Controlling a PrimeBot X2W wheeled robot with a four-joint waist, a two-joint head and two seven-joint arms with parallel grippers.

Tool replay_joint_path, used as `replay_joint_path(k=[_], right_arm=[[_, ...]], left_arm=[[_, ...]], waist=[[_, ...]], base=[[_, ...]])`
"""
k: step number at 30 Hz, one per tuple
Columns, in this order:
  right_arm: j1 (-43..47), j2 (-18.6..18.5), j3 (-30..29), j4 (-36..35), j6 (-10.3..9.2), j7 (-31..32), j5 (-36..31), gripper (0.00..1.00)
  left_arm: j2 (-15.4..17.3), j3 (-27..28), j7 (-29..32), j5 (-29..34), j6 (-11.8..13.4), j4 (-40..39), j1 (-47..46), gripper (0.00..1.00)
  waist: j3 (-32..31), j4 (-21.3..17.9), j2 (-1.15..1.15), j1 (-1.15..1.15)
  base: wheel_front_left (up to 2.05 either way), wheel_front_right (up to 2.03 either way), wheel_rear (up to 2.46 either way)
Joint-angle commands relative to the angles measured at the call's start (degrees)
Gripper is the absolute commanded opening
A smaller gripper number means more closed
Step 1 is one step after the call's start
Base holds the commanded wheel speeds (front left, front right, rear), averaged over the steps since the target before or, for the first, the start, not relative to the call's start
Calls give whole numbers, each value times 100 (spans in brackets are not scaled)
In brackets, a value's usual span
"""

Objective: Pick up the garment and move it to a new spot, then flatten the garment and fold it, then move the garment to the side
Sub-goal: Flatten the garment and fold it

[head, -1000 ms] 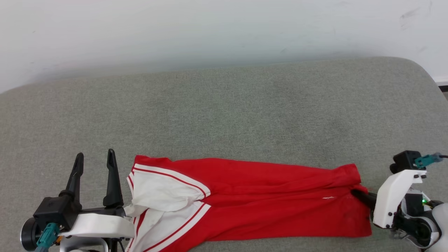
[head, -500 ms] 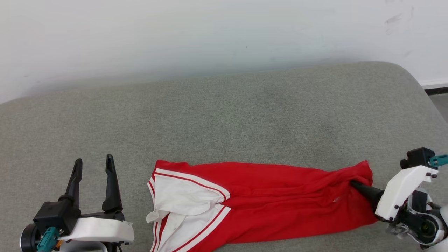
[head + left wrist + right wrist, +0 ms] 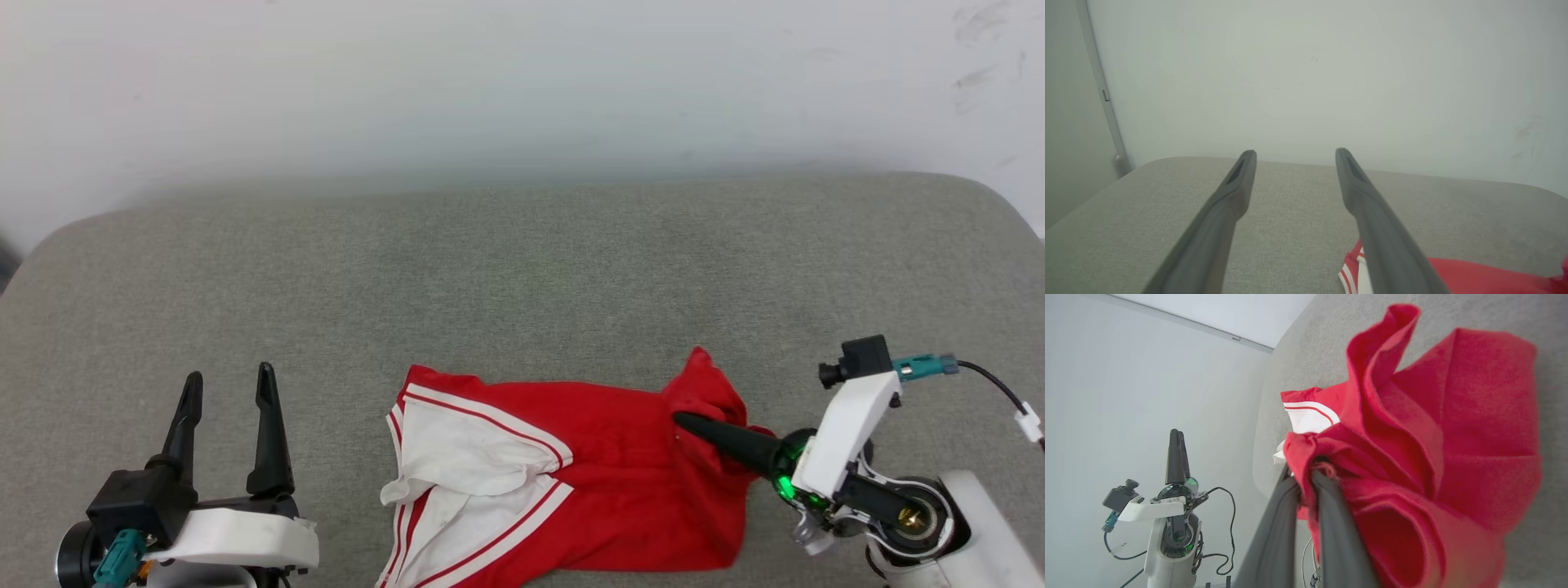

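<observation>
Big grey cushion, red garment bunched along its near edge, white striped end on the left. Right pincer is clamped on the garment's raised right end. Left pincer gapes wide and empty, near the left end.

A wide padded surface covered in grey-green woven fabric is seen, its far corners rounded; a plain white wall is set close behind it; faint dark scuff marks are found on the wall at the upper right; in the left wrist view a thin pale vertical strip is fixed along the wall's corner; the whole is lit softly and evenly.
</observation>
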Motion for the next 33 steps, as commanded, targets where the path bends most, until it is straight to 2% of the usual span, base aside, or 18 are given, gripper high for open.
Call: replay_joint_path(k=[1, 5, 14, 26, 27, 28, 29, 33], right_arm=[[-102, 120, 39, -22, 0, 55, 104, 0], [-209, 428, 220, -9, -1, 214, 267, 0], [-621, 894, 903, 54, 0, 182, 13, 0], [-956, 1047, 1889, -24, 0, -68, -119, 0], [-973, 1025, 1933, -23, 0, -155, -157, 18], [-984, 1019, 1988, -32, 0, -236, -172, 48], [-996, 1007, 2041, -60, 0, -323, -205, 100], [-1078, 847, 2236, -324, -1, -647, -243, 100]], left_arm=[[12, 7, 3, -13, 4, 5, -33, 100], [-15, -8, -5, -16, 5, 7, -68, 100], [-144, -84, -30, 34, -59, 45, -310, 100], [-479, -108, -58, 227, -252, 282, -689, 100], [-506, -94, -58, 257, -270, 290, -706, 100], [-525, -85, -58, 287, -291, 303, -720, 100], [-540, -73, -58, 303, -314, 324, -725, 100], [-546, -4, -54, 374, -370, 412, -710, 100]], waist=[[19, 95, 0, 0], [77, 241, 0, 0], [494, 535, 0, 0], [1063, 716, 0, 0], [1074, 703, 0, 0], [1075, 682, 0, 0], [1064, 657, 0, 0], [945, 535, 0, 0]], base=[[0, 0, 0], [0, 0, 0], [0, 0, 0], [0, 0, 0], [0, 0, 0], [0, 0, 0], [0, 0, 0], [0, 0, 0]])
